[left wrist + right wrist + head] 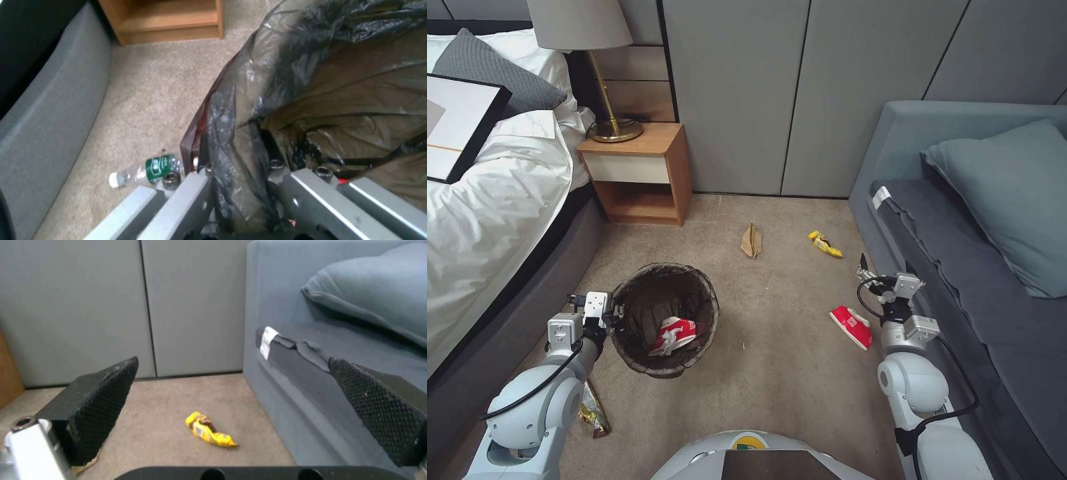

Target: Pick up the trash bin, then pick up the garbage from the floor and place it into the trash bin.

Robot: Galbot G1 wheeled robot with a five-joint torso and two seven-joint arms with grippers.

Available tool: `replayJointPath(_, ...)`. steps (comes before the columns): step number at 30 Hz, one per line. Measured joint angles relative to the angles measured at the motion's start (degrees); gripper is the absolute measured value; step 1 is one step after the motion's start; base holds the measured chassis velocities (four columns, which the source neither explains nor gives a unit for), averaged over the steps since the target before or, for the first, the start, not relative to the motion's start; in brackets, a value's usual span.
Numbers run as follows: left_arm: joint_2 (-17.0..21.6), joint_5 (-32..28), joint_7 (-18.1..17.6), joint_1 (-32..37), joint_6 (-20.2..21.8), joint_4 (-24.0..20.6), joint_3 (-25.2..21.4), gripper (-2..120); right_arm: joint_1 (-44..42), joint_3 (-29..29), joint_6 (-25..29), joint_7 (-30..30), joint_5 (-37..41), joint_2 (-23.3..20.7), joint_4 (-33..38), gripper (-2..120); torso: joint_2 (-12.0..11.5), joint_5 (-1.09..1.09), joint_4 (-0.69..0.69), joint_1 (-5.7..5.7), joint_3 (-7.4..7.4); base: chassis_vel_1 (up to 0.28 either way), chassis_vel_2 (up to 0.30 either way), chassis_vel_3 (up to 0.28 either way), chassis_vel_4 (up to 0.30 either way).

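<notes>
The trash bin [665,319], lined with a dark bag [320,93], has its left rim clamped in my left gripper [614,313] [240,180]. A red-and-white wrapper [672,335] lies inside it. Garbage on the floor [774,373] includes a brown paper bag [751,241], a yellow packet [825,244] [209,433], a red wrapper [852,326], a snack packet [594,413] by my left arm, and a green-labelled bottle [146,168] beside the bin. My right gripper [867,272] [231,366] hovers open by the sofa, in front of the yellow packet, its pads [106,406] wide apart and holding nothing.
A bed [487,220] runs along the left. A wooden nightstand [640,173] with a lamp [604,80] stands at the back left. A grey-blue sofa [980,267] with a cushion lines the right. Grey wall panels [800,93] close off the back.
</notes>
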Motion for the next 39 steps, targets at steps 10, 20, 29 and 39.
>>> replayJointPath(10, 0.0, 0.0, 0.0, 0.0, 0.0, 0.1, -0.1, 0, 0.1, -0.1, -0.1, 0.0, 0.0, 0.0, -0.3, 100, 0.0, 0.0, 0.01, 0.0, 0.0, -0.082, 0.084, 0.079, -0.08)
replayJointPath(20, -0.1, 0.0, 0.0, 0.0, 0.0, 0.2, -0.1, 0, 0.1, -0.2, 0.4, 0.0, -0.5, 0.1, -0.5, 100, 0.0, 0.0, 0.0, 0.0, -0.01, -0.077, 0.074, 0.077, -0.069)
replayJointPath(29, 0.0, 0.0, 0.0, 0.1, 0.0, 0.3, -0.1, 0, 0.3, -2.7, -13.1, 2.9, 3.0, -5.8, 0.5, 100, 0.0, 0.01, -0.01, 0.0, -0.01, -0.028, 0.018, 0.031, -0.017)
replayJointPath(39, 0.2, 0.3, 0.0, 0.7, 0.0, 0.5, -0.1, 0, 9.9, -10.8, -34.8, 7.3, 21.3, -19.5, -6.6, 100, 0.0, 0.01, 0.01, 0.0, 0.0, 0.0, 0.0, 0.0, 0.0)
